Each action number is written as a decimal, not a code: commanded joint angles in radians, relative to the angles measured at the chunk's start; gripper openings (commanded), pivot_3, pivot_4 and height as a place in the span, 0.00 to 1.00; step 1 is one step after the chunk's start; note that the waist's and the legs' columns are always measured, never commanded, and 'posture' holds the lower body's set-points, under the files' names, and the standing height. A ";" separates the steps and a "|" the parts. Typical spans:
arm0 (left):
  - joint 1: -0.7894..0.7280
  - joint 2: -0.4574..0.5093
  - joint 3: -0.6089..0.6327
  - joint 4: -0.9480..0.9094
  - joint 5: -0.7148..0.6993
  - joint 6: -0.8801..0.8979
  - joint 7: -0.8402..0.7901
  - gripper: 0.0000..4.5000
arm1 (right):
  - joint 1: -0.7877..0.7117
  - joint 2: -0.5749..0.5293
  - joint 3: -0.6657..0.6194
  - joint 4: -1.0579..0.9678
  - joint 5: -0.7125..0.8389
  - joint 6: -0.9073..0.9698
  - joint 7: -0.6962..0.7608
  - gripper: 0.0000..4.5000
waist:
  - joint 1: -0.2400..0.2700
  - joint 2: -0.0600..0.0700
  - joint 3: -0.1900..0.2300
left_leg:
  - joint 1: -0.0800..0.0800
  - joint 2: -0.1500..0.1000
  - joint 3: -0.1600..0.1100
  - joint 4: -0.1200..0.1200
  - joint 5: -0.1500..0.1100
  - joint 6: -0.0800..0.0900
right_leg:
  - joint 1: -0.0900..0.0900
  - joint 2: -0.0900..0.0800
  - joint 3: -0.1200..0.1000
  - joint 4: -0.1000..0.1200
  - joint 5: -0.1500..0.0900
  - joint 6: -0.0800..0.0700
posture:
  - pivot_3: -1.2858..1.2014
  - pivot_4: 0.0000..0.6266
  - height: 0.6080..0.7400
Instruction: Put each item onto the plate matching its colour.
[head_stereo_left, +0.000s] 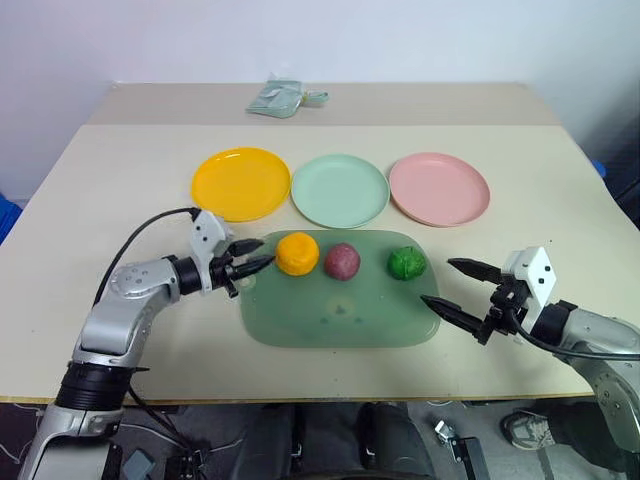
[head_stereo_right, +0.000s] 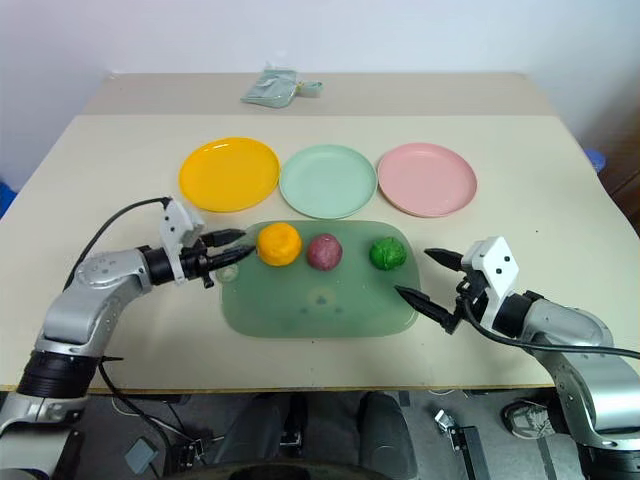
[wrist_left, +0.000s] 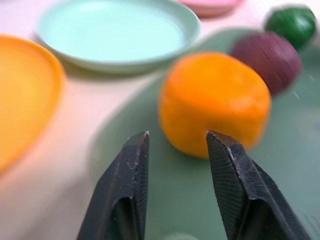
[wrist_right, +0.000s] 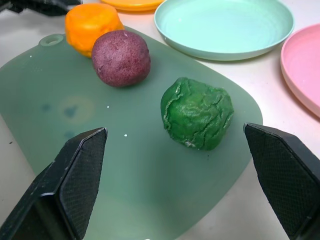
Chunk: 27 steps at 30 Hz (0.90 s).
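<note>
the table carries a green board near its front edge, and behind that a row of three plates: the yellow plate on the left, the mint plate in the middle, the pink plate on the right. none of them holds anything.

the left arm reaches in from the left with its elbow bent, forearm nearly level, and the left gripper points across the board's left end at the orange ball. its fingers stand a narrow gap apart, tips just short of the ball, gripping nothing. the right arm comes in from the lower right, and the right gripper hangs at the board's right corner with its jaws spread wide and empty, aimed at the green ball but well clear of it.

all three balls sit in a line on the far half of the board, the dark red ball between the other two.

a crumpled pale-green packet lies at the table's far edge, too small to make out. in the left wrist view the yellow plate is cut off by the edge.
</note>
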<state>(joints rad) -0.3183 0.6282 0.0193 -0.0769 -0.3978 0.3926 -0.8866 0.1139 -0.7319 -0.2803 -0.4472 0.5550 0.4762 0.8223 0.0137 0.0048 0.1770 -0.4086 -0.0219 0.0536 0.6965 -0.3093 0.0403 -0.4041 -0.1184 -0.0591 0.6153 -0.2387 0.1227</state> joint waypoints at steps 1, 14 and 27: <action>-0.013 0.024 0.043 0.004 -0.053 0.056 -0.036 0.50 | 0.003 0.000 -0.024 0.010 -0.007 -0.042 0.013 1.00 | 0.000 0.000 0.000 | 0.000 0.000 0.000 0.000 0.000 0.000 | 0.000 0.000 0.000 0.000 0.000 0.000 | 0.52 0.24 1.00; -0.172 -0.029 -0.158 0.025 0.061 0.044 -0.062 0.99 | 0.004 0.026 0.000 0.034 -0.032 -0.095 0.007 1.00 | 0.000 0.000 0.000 | 0.000 0.000 0.000 0.001 0.000 0.000 | 0.002 0.001 0.000 0.000 0.000 0.001 | 0.52 0.24 1.00; -0.239 -0.068 -0.146 0.157 0.121 -0.039 -0.065 0.69 | 0.008 0.017 -0.017 -0.072 0.005 -0.021 -0.051 1.00 | 0.001 0.000 0.000 | 0.000 0.000 0.000 0.002 0.000 0.001 | 0.002 0.001 0.000 0.000 0.000 0.001 | 0.52 0.24 1.00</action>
<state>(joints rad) -0.5401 0.5616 -0.2064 0.0843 -0.2483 0.3605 -0.9718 0.1253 -0.7125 -0.2753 -0.4705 0.5369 0.4479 0.7818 0.0150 0.0045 0.1771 -0.4085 -0.0218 0.0532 0.6982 -0.3095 0.0411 -0.4025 -0.1170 -0.0593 0.6155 -0.2392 0.1235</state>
